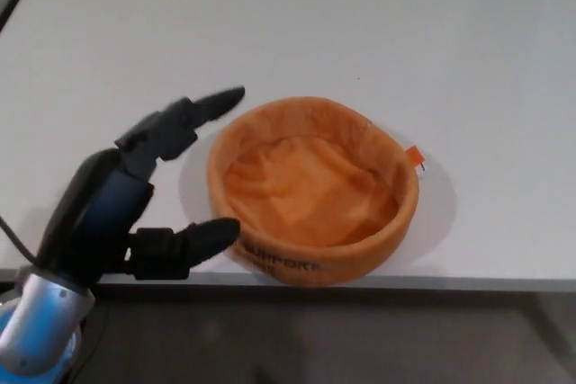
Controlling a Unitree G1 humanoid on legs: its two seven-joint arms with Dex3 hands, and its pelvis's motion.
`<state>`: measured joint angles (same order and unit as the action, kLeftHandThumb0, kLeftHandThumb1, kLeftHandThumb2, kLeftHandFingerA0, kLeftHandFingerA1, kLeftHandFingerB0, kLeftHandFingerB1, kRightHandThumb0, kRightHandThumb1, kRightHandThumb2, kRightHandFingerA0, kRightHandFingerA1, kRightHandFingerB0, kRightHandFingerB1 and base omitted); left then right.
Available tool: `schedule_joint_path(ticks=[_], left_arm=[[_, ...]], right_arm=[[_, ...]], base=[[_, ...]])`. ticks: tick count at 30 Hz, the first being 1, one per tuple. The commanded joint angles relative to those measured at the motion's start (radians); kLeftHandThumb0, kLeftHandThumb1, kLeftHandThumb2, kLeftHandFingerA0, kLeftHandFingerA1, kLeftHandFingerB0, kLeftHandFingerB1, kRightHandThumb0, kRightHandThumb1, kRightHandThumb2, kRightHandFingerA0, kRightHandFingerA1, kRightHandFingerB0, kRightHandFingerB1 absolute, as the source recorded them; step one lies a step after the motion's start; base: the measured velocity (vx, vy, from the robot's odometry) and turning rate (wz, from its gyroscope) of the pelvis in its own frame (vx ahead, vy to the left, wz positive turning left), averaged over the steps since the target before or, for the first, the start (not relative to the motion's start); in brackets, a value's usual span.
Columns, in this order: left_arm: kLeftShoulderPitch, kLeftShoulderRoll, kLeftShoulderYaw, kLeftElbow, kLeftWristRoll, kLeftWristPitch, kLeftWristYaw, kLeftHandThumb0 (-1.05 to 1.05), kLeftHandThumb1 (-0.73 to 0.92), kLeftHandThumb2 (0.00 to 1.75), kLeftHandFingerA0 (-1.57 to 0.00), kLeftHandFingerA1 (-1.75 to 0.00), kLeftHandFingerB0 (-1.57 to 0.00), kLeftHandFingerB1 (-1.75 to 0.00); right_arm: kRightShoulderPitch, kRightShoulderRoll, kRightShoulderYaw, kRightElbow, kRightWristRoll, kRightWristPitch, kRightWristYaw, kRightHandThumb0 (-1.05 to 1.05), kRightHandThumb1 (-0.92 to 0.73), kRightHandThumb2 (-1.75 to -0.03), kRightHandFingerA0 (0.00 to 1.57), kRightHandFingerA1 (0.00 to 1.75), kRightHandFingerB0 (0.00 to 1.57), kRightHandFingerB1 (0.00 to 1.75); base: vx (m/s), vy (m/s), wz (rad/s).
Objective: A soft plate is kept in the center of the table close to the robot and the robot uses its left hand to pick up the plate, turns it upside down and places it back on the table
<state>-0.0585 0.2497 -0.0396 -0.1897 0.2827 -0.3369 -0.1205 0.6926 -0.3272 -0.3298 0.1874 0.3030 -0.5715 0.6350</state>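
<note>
From the head camera I see the soft orange fabric plate with a raised padded rim (313,191) sitting right way up on the plain white worktop (432,33), hard against the near edge, its front wall with dark lettering almost overhanging the lip. A small orange tag sticks out on its far right side.

My black left hand (148,191) is spread wide and holds nothing. It sits just beside the plate, on the plate's left. The upper finger reaches toward the far-left part of the rim, and its tip looks close to the rim, though I cannot tell whether it touches. The thumb points at the near-left wall, low down, its tip just short of the fabric. So the plate lies directly to the right of the hand, and the left section of the rim falls in the gap between finger and thumb. The right hand is not in view.

My judgement: nothing is grasped yet, so the lift and flip are still ahead. The move I would make is a short slide rightward so the rim sits deep between the digits, then close. The floppy wall may fold rather than lift cleanly.
</note>
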Motion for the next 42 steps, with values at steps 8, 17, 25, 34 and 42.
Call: schedule_joint_path(ticks=[8,17,25,34,42], left_arm=[[-0.053,0.085,-0.142,0.095,0.282,-0.026,0.056,-0.95,0.81,0.66,-0.26,-0.36,-0.24,-0.28],[-0.175,0.086,-0.267,0.134,0.398,0.036,0.021,-0.93,0.76,0.64,-0.27,-0.37,-0.24,-0.28],[-0.218,0.095,-0.364,0.180,0.483,0.051,0.010,-0.92,0.74,0.64,-0.26,-0.37,-0.23,-0.28],[-0.317,0.148,-0.455,0.283,0.639,0.100,0.012,-0.95,0.79,0.65,-0.28,-0.39,-0.25,-0.29],[-0.397,0.192,-0.522,0.404,0.726,0.101,0.024,-0.92,0.77,0.65,-0.28,-0.42,-0.26,-0.30]], right_arm=[[0.021,-0.009,-0.012,-0.020,0.002,-0.008,-0.001,-0.82,-0.92,-0.71,0.29,0.36,0.07,0.21],[0.015,-0.013,-0.013,-0.024,-0.004,-0.002,-0.006,-0.83,-0.92,-0.69,0.30,0.35,0.09,0.22],[0.014,-0.016,-0.017,-0.024,-0.002,-0.010,0.000,-0.83,-0.92,-0.71,0.29,0.37,0.08,0.21],[0.001,-0.012,-0.014,-0.012,-0.013,-0.022,-0.007,-0.82,-0.92,-0.70,0.32,0.37,0.09,0.22],[0.006,-0.014,-0.013,-0.027,0.001,-0.001,-0.001,-0.81,-0.92,-0.70,0.29,0.36,0.08,0.22]], base=[[0.00,0.000,0.00],[0.00,0.000,0.00],[0.00,0.000,0.00],[0.00,0.000,0.00],[0.00,0.000,0.00]])
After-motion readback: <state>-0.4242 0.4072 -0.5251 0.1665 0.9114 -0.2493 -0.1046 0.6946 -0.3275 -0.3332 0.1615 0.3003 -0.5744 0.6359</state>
